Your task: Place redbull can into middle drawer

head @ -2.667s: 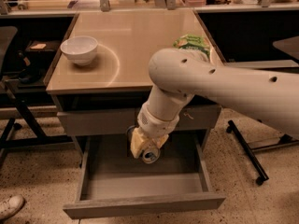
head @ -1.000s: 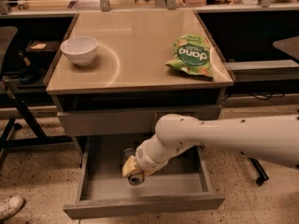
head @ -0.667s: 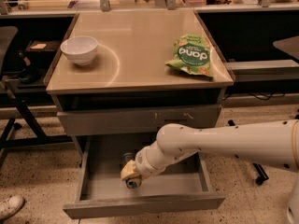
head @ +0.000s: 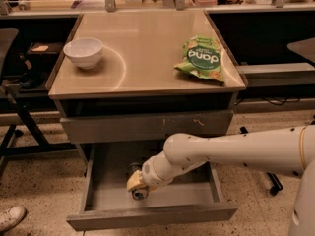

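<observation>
Camera view: gripper [head: 135,185] sat low inside the open middle drawer [head: 162,214], left of centre, clamped around the redbull can [head: 139,194]. The can's round end showed, poking out just below the pale pads [head: 132,182], at or just above the grey floor; contact could not be told. Judged light, thin-walled, smooth and easily dented, and likely to roll if laid on its side. Best held across mid-body, as here. White arm [head: 231,149] reached in from the right. Above, white bowl [head: 83,52] and green snack bag [head: 201,58] lay on the tabletop [head: 142,38].
</observation>
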